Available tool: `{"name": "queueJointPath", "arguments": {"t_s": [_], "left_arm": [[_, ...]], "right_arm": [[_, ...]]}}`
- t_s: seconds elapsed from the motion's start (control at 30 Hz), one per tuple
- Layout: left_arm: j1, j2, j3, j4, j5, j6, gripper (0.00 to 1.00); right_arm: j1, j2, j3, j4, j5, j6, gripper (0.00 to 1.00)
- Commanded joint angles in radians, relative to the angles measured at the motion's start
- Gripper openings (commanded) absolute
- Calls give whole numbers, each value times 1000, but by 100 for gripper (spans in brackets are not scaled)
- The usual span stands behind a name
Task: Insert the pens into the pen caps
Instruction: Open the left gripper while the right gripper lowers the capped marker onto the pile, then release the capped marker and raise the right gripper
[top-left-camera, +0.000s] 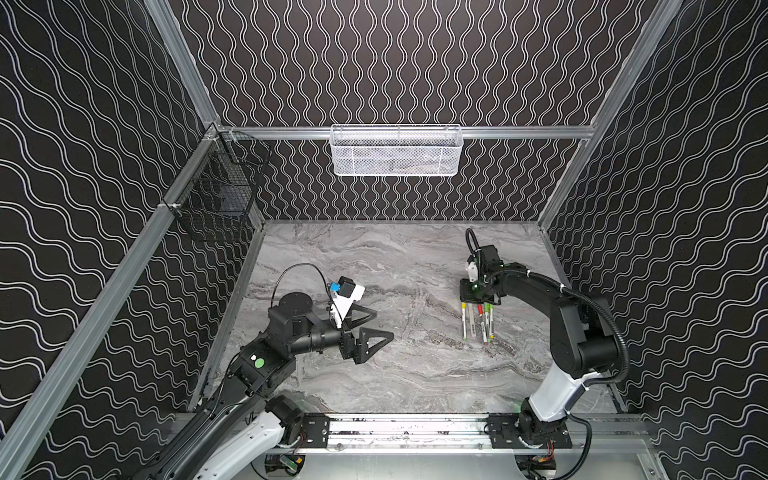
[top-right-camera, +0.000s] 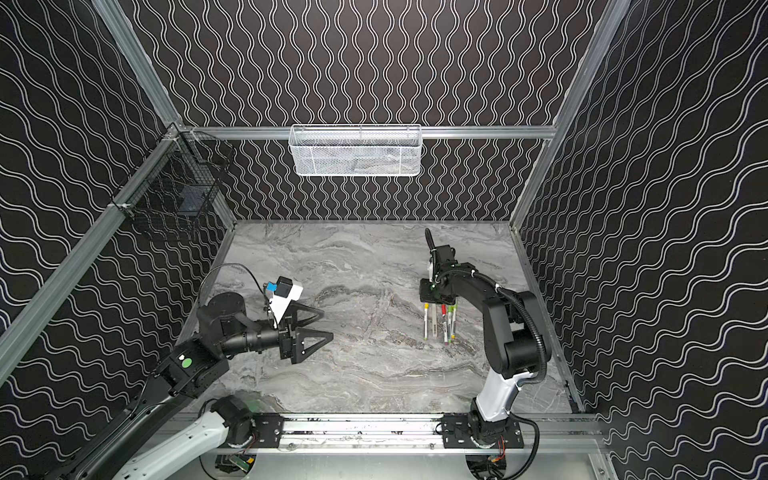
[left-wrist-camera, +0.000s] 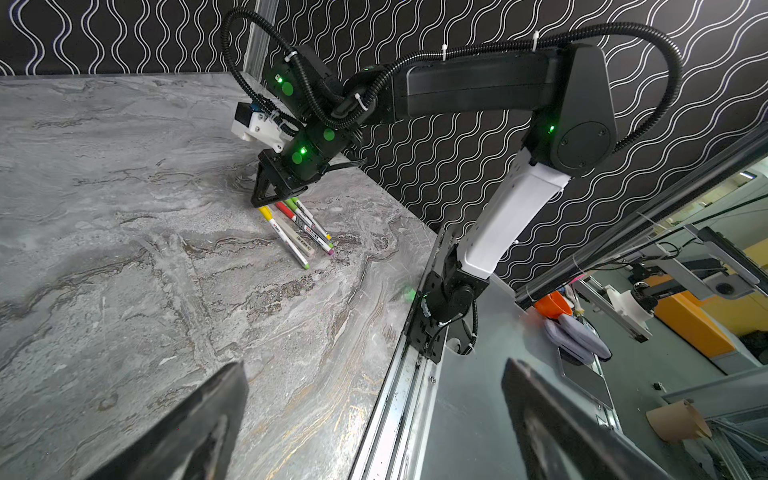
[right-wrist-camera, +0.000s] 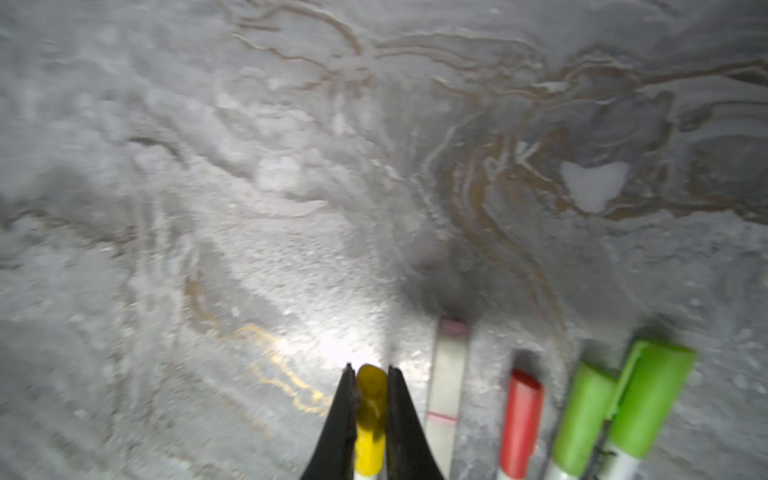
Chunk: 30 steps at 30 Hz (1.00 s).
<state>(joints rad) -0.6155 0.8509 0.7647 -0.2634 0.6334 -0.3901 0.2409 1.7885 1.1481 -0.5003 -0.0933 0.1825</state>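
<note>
Several pens (top-left-camera: 477, 324) lie side by side on the marble table (top-left-camera: 374, 257), right of the middle, each but a pale one with a pen cap on its far end. In the right wrist view the caps read yellow (right-wrist-camera: 370, 415), red (right-wrist-camera: 521, 419) and two green (right-wrist-camera: 582, 415). My right gripper (right-wrist-camera: 369, 370) points down at the row's far end, shut on the yellow cap (left-wrist-camera: 266, 213). My left gripper (top-left-camera: 384, 326) hovers over the table's left half, open and holding nothing, well apart from the pens.
A white mesh basket (top-left-camera: 395, 151) hangs on the back wall and a black wire basket (top-left-camera: 216, 199) on the left wall. A metal rail (top-left-camera: 407, 432) carrying both arm bases runs along the table's front edge.
</note>
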Motion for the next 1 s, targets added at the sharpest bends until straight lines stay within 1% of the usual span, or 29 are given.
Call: {"name": "queueJointPath", "arguments": {"t_s": [0.0, 0.27, 0.57, 0.67, 0.73, 0.97], "left_arm": [[-1, 7, 3, 32, 5, 2, 99], [0, 5, 10, 20, 4, 10, 99], [0, 3, 9, 13, 4, 10, 99], [0, 5, 8, 19, 6, 8, 99], [0, 6, 8, 19, 7, 9, 99], [0, 23, 5, 24, -13, 7, 99]], "right_arm": [[-3, 23, 18, -42, 96, -24, 8], [-27, 79, 46, -58, 151, -44, 9], [-29, 62, 50, -53, 123, -50, 17], [-27, 54, 51, -59, 126, -59, 24], [-28, 47, 50, -61, 128, -64, 31], [-26, -4, 48, -70, 138, -74, 46]]}}
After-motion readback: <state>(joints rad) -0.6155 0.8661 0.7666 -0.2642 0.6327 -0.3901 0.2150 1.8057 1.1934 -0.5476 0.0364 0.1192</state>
